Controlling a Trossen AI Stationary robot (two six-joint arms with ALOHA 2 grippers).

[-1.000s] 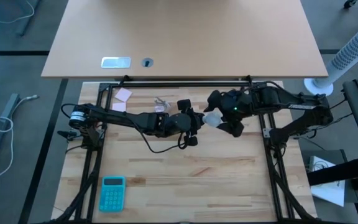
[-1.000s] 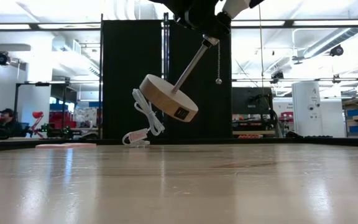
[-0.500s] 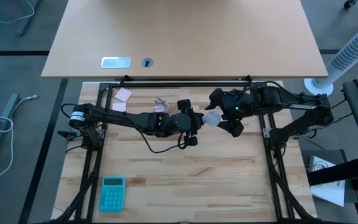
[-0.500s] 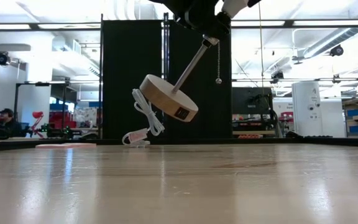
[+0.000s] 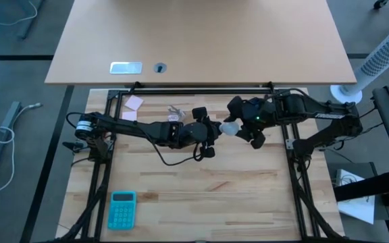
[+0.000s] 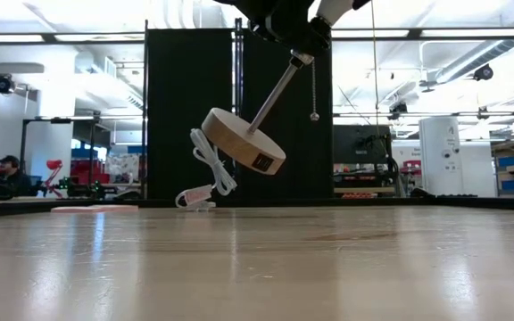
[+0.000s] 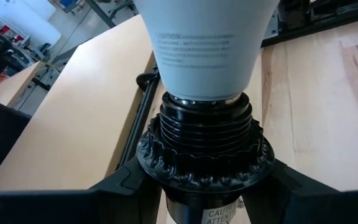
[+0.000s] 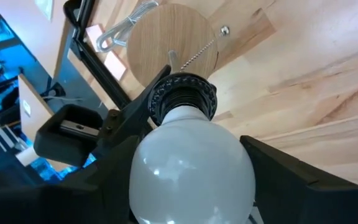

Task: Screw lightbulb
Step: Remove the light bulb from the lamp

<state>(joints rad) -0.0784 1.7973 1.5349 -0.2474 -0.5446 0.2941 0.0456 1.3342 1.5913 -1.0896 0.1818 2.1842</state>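
You have the pale butcher-block wooden table (image 5: 201,196) under both dark arms, which meet just above its centre. The left arm reaches in from 9 o'clock, and its left gripper (image 5: 210,132) is clenched on the ribbed black socket (image 7: 205,146), its 2 dark fingers (image 7: 303,186) pressing either side of the socket's collar in the left wrist view. The right arm comes in from 3 o'clock, and its right gripper (image 5: 243,129) sits around the bulb's dome with 1 finger on each side; you cannot tell from these views whether the pads actually touch the glass.

The lamp hangs tilted in the air in the low view: its round pale wooden disc base (image 6: 242,141) is off the table, with a thin metal stem (image 6: 272,96) running up to the socket and a white coiled cord (image 6: 208,165) dangling below it. A beaded pull chain (image 6: 313,89) hangs beside the stem.

The frosted white lightbulb (image 8: 191,165) is seated neck-first in the socket, between the 2 grippers.

At 7 o'clock on the table lies a turquoise calculator (image 5: 121,208). Near 11 o'clock sit small pink paper notes (image 5: 132,106).
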